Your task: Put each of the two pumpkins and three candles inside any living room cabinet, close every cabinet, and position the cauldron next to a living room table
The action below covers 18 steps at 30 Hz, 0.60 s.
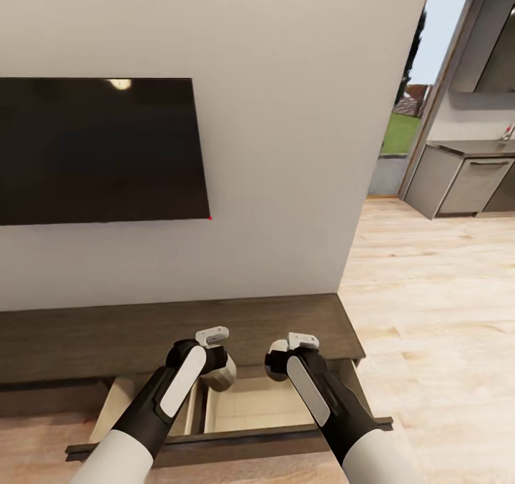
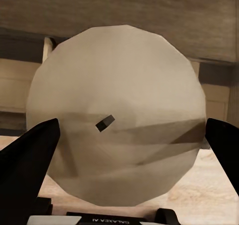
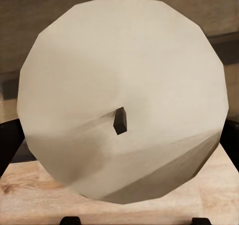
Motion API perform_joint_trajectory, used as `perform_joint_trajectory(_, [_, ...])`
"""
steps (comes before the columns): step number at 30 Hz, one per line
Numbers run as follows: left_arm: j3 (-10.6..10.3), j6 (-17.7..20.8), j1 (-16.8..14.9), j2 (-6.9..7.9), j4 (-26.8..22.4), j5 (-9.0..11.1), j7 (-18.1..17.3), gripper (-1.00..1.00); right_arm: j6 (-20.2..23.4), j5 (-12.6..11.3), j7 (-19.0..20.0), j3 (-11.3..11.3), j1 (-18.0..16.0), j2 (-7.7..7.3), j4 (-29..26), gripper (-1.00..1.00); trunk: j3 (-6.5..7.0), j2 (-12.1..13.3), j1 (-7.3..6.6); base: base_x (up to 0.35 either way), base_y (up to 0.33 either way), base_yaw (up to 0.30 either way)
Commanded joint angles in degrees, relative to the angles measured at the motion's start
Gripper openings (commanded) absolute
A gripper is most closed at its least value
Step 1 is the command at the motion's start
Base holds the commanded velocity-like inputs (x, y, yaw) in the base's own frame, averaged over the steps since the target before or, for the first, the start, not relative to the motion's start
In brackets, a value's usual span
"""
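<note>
Squarely over the pulled-out drawer of the cabinet, with both arms loaded. Left gripper clamped on the left candle, dark fingers hugging its round sides. Right gripper clamped likewise on the right candle.

Seen end-on from each wrist, wick facing the camera, so long axis running along the fingers and, judged from the head view, pointing roughly down into the drawer. Level with each other over the drawer, left gripper above the divider, right gripper above the right compartment.

Straight down, then, for the release; nothing sideways needed, probably. Pale floor showing in the right compartment, part of the left one's pale inside showing too, on both sides of the left arm. Cabinet to be shut afterwards.
</note>
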Motion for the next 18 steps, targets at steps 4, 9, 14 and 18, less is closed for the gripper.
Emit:
perform_joint_trajectory(4, [0.0, 0.1, -0.1, 0.01, 0.0, 0.6, 0.6, -1.00, 0.0, -0.6, -0.6, 0.1, -0.1, 0.00, -0.1, -1.00, -0.09, -0.1, 0.02, 0.087, -0.004, 0.000])
perform_joint_trajectory(9, [-0.1, 0.0, -0.1, 0.01, -0.4, 0.6, 0.8, -1.00, -0.1, -0.6, -0.6, 0.1, -0.1, 0.00, -0.1, -1.00, -0.09, -0.1, 0.02, 0.018, -0.001, 0.000])
perform_joint_trajectory(14, [-0.1, 0.0, -0.1, -0.04, -0.5, 0.6, 0.8, -1.00, -0.1, -0.6, -0.5, 0.1, -0.1, -0.02, -0.1, -1.00, -0.09, -0.1, 0.02, 0.002, 0.000, 0.000])
perform_joint_trajectory(18, [-0.1, 0.0, -0.1, -0.15, -0.4, 0.6, 0.8, -1.00, -0.1, -0.6, -0.5, 0.1, -0.1, 0.00, 0.0, -1.00, -0.63, -1.3, 0.68, 0.000, 0.000, 0.000])
